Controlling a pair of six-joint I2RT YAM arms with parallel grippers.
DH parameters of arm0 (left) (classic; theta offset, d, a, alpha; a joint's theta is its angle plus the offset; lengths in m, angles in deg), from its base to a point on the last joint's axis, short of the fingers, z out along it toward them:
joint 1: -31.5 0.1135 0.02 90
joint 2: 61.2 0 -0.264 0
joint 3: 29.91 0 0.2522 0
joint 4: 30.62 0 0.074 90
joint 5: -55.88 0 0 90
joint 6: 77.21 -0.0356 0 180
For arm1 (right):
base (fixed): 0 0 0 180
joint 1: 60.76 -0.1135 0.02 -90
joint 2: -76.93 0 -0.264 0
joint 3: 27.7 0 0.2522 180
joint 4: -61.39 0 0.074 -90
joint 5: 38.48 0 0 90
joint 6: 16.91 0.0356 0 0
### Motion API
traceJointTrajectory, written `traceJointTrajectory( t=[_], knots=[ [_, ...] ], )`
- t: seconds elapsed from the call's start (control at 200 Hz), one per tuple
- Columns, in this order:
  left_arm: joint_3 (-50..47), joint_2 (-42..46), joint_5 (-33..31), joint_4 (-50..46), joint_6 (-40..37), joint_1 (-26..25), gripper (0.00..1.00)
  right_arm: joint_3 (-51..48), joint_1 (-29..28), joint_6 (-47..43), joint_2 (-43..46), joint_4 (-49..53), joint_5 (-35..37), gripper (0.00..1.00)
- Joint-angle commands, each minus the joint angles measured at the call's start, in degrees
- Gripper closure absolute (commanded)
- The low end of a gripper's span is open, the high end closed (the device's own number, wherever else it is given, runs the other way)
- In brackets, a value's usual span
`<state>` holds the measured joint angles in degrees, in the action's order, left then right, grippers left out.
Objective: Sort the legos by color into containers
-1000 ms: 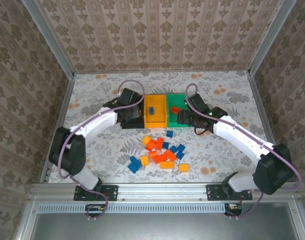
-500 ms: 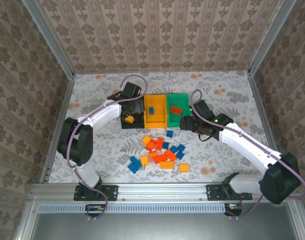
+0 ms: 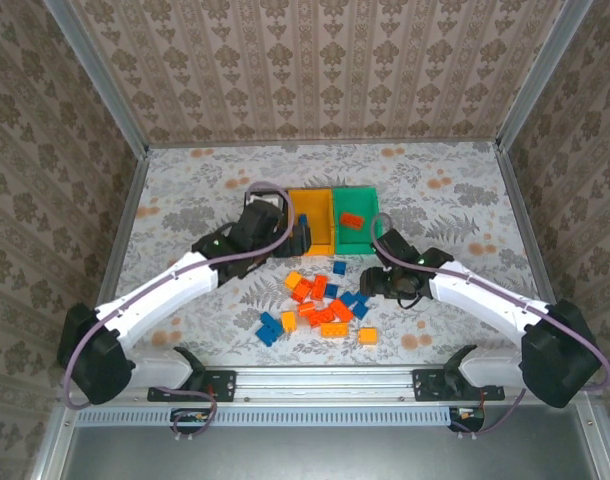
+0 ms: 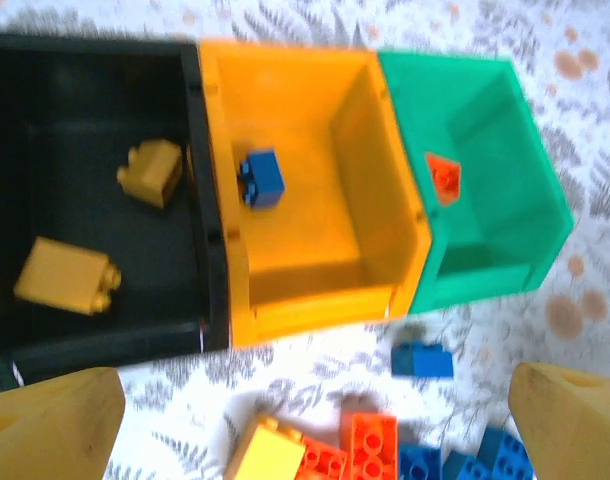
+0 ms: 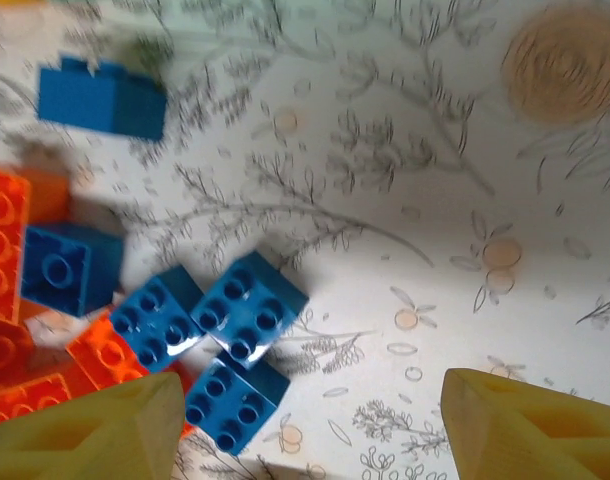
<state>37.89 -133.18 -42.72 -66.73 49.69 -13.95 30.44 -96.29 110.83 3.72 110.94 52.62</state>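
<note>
From above, the left gripper (image 3: 299,236) hangs at the near left corner of the yellow-orange bin (image 3: 317,212), and the green bin (image 3: 357,238) touches that bin's right side. The loose legos (image 3: 321,305) lie in front of it, with the right gripper (image 3: 371,284) in front and to its right.

In the left wrist view, the left jaws stand wide and empty. The black bin (image 4: 85,120) touches the yellow-orange bin's left wall and holds two yellow bricks (image 4: 150,172). A blue brick (image 4: 260,180) lies inside the yellow-orange bin, and a red-orange brick (image 4: 443,172) lies in the green one.

In the right wrist view, the right jaws stand wide and empty above a cluster of blue bricks (image 5: 230,320).
</note>
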Motion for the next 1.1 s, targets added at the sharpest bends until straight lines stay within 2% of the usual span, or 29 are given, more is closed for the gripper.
traceJointTrajectory(
  t=[0.0, 0.265, 0.525, 0.78, 0.86, 0.975, 1.095],
  knots=[
    [-4.33, 3.26, -1.36, -0.07, 3.65, -1.36, 0.0, -0.53, -1.68, -0.03, -2.15, -1.58, -0.49, 0.31],
    [-10.69, 7.31, -1.86, -0.46, 7.06, -1.75, 0.0, 0.4, -2.44, 1.46, -6.15, -4.82, 3.02, 0.3],
    [-12.69, 9.03, -2.57, -1.34, 8.45, -1.72, 0.0, 1.76, -2.01, 2.91, -13.32, -2.62, 8.92, 0.39],
    [-12.86, 10.11, -3.19, -2.01, 8.41, -1.65, 0.0, -1.96, 2.57, 4.99, -9.48, 0.33, 13.41, 0.43],
    [-12.91, 10.01, -3.19, -1.78, 8.37, -1.65, 0.0, -2.12, 2.92, 4.11, -7.1, -0.65, 12.29, 0.4],
    [-13.06, 9.89, -3.2, -1.56, 8.43, -1.59, 0.0, -1.8, 1.57, 2.71, -2.8, -4.32, 9.03, 0.28],
    [-13.33, 9.94, -3.36, -1.3, 8.5, -1.64, 0.0, 0.09, 1.24, 4.2, -5.71, -4.81, 7.72, 0.25]
  ],
)
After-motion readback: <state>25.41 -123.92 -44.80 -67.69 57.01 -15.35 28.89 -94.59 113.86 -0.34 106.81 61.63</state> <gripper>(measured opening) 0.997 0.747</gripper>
